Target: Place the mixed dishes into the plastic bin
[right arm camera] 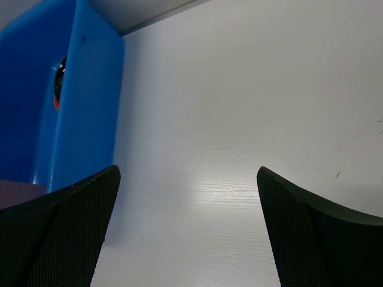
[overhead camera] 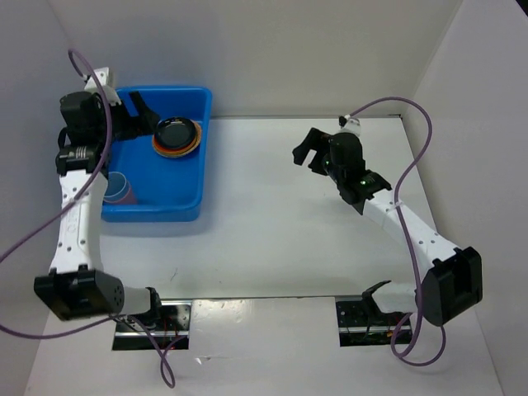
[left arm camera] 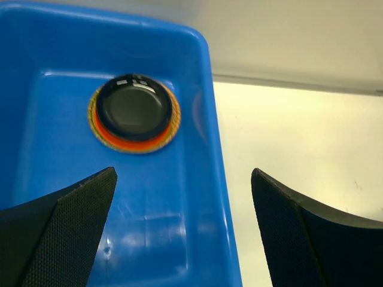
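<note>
Your left gripper (overhead camera: 142, 115) hangs over the far-left part of the bin (overhead camera: 203, 157), jaws wide, nothing in them. In the left wrist view its fingers (left arm camera: 66, 227) frame the bin floor and the right wall.

The bin sits at the far left of the table (overhead camera: 280, 214). Its far rim is close to the back wall, and its left side lies under your left arm, near the left wall. The right rim runs straight between rounded corners. From there white table stretches to your right gripper (overhead camera: 307, 147), well apart from the bin. That one is spread wide too, holds nothing, and hovers over the table with its fingers pointed toward the bin. The right wrist view has the bin's outer wall at its left edge.

The plate stack (overhead camera: 176, 136) lies in the bin's far-right area, near the right wall; can't tell if it touches. A black plate (left arm camera: 134, 109) is on top, an orange plate (left arm camera: 122, 142) under it, and a tan rim (left arm camera: 174, 122) shows below. The cups (overhead camera: 120, 190), pink and blue, are in the near-left corner, partly behind the left arm; can't tell if nested. Blue floor lies between stack and cups.

Purple cables (overhead camera: 396, 100) loop off both arms. Any print on the arms is too small to read.
</note>
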Tool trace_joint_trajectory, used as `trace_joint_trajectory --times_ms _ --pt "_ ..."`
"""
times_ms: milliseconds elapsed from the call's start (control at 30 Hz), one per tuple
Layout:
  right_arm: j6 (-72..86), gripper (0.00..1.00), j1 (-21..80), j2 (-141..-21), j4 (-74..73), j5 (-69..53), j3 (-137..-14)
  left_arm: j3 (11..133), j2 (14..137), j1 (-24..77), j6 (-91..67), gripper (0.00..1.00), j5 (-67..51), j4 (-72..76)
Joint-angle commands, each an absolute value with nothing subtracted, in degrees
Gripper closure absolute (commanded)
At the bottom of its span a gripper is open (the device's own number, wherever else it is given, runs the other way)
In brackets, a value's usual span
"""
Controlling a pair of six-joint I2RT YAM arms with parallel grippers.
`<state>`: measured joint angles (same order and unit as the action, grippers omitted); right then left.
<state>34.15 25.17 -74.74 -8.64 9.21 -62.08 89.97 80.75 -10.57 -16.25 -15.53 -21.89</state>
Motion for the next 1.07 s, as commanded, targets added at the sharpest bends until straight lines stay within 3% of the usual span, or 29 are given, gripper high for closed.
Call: trace_joint_trajectory --times_ms 0,267,500,767,1033 --pt "32.0 0.01 24.5 -70.8 -9.2 13.7 -60.3 84.0 71.7 -10.4 -9.7 0.01 -18.5 -22.5" --pt "32.9 0.01 24.5 -63.9 -9.7 15.7 -54.1 65.8 54.7 -9.8 -11.3 0.01 -15.5 -24.9" --pt "34.1 0.01 24.0 -60.2 -12.5 19.7 -51.9 58.2 42.3 -9.8 -11.9 0.01 -22.4 -21.4" --pt "34.6 0.01 24.0 -52.1 -10.6 19.1 -47.9 54.2 40.3 -9.3 -13.0 0.01 -21.2 -20.8" --pt "35.2 0.01 24.0 -52.2 -9.9 18.5 -47.4 54.8 42.4 -9.3 -14.2 0.01 -20.1 -20.8"
